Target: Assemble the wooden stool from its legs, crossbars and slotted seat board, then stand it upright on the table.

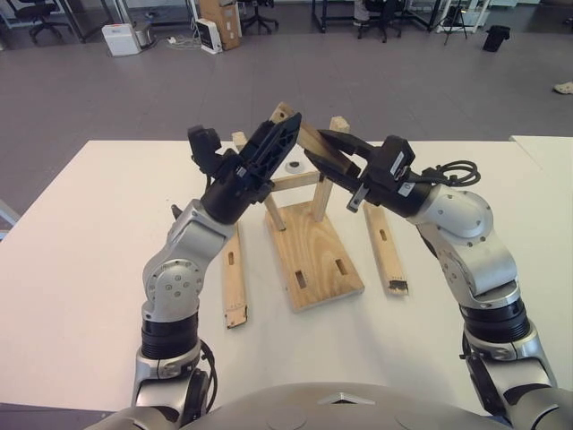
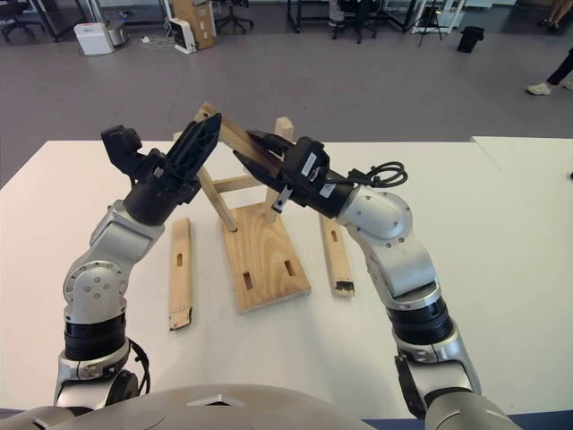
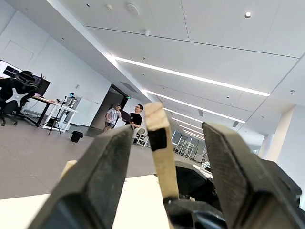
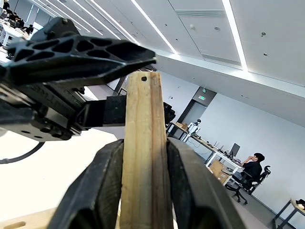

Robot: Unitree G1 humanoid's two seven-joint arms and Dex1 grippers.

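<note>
Right gripper: jaws pinching the bar. Left gripper: jaws spread, straddling the bar's upper end, gaps visible either side. Bar held tilted above the seat, which lies on the table.

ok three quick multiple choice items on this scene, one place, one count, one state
1. Where is the pale slotted wooden seat board? A flat on the white table B on the floor C held aloft
2. How many loose slotted wooden legs lie flat beside it? A none B two C four
3. The right hand is: A open and empty B shut on the light wooden bar C resting on the table
Answers: 1 A, its whole face rests there; 2 B, one each side, the other here; 3 B, it clamps the bar.
</note>
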